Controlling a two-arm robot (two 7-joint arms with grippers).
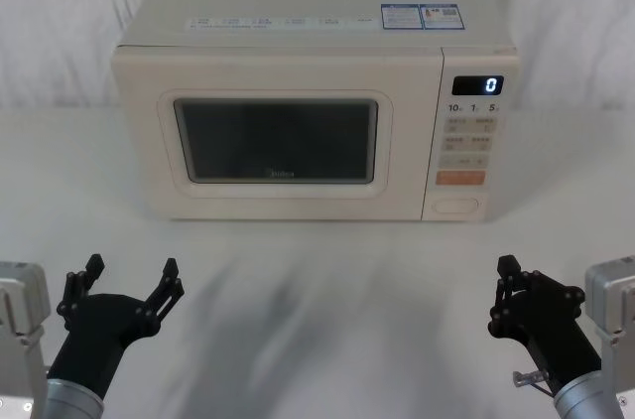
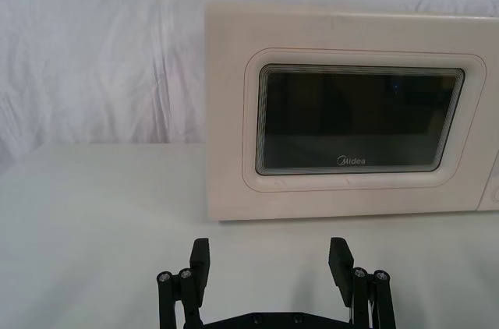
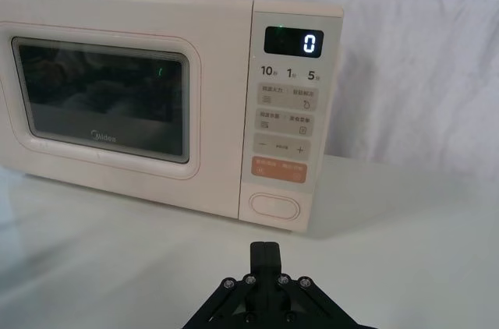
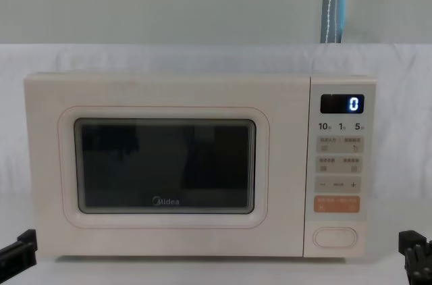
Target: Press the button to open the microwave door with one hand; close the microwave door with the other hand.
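Your button point(image 3: 274, 205) sits at the bottom of the microwave point(image 1: 308, 121) control panel, straight ahead of the right gripper point(image 1: 508, 290), well apart from it; that gripper's fingers are pressed together, holding nothing. The microwave door point(image 1: 276, 136) is closed, ahead of your left gripper point(image 1: 131, 280), whose fingers are spread wide and empty.
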